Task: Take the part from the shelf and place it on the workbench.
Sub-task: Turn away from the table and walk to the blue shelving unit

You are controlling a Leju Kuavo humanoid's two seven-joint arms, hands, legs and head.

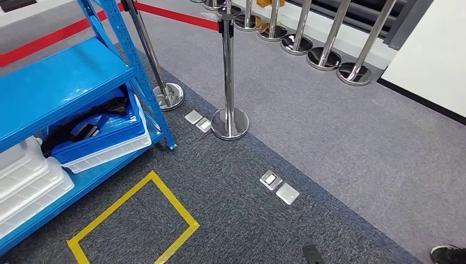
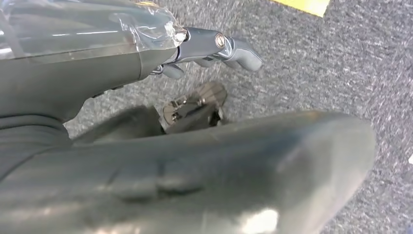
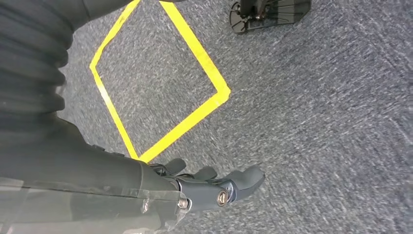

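Note:
A blue metal shelf (image 1: 60, 82) stands at the left in the head view. On its lower level a blue bin (image 1: 104, 132) holds black parts (image 1: 82, 131). My left hand (image 2: 204, 46) hangs above the grey carpet, fingers loose, holding nothing. My right hand (image 3: 209, 187) also hangs empty over the carpet, beside the corner of a yellow taped square (image 3: 160, 83). Both hands are well away from the shelf.
White trays (image 1: 27, 176) sit beside and under the blue bin. Chrome stanchions (image 1: 229, 118) with a red belt (image 1: 176, 15) stand beyond the shelf. The yellow taped square (image 1: 134, 220) marks the floor before the shelf. Metal floor sockets (image 1: 279, 187) and a person's shoe (image 1: 448, 254) lie right.

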